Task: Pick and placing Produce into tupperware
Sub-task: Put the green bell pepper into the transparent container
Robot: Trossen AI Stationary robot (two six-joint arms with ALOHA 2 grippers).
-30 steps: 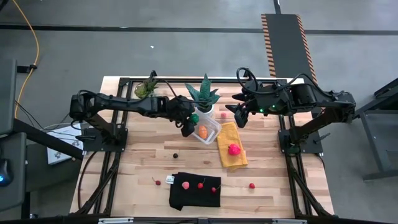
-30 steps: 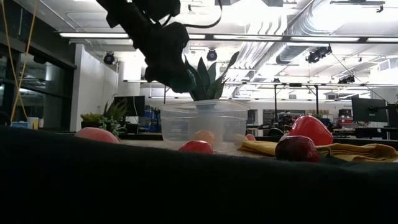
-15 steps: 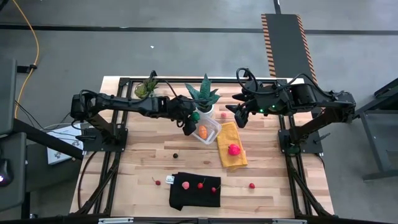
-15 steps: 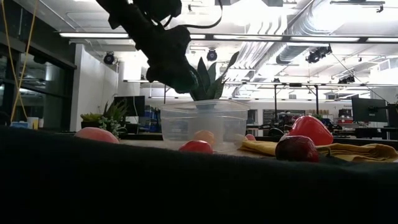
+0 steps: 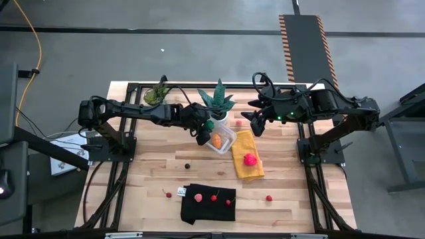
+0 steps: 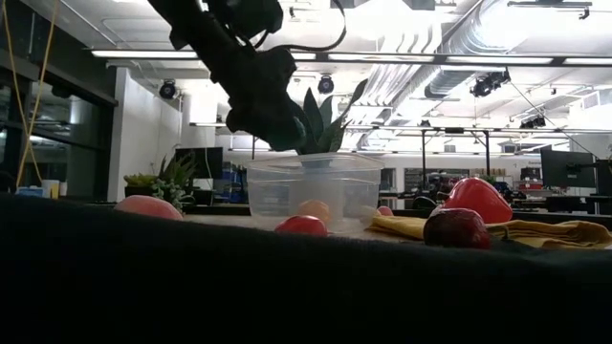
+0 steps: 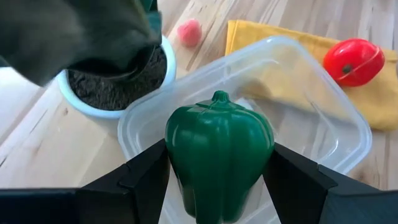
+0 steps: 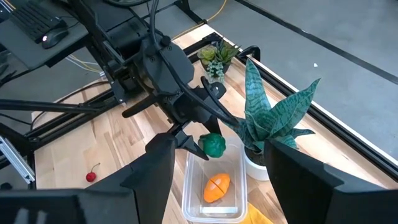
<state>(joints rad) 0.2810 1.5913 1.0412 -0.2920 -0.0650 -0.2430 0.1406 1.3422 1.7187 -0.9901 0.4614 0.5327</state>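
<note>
The left gripper (image 5: 207, 127), holding the green pepper (image 7: 219, 158), is still over the tupperware (image 5: 220, 139).

Green pepper (image 7: 219, 158) upright above clear tupperware (image 7: 323, 124); orange piece (image 8: 216, 187) inside

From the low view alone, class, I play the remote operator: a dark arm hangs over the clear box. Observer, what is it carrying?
Observer: The left gripper is shut on a green pepper.
Operator: Is it over the tupperware?
Observer: Yes, above the tupperware, near the white plant pot.
Operator: What's inside already?
Observer: One orange piece.
Operator: And the other arm?
Observer: The right gripper waits beyond the yellow cloth.
</note>
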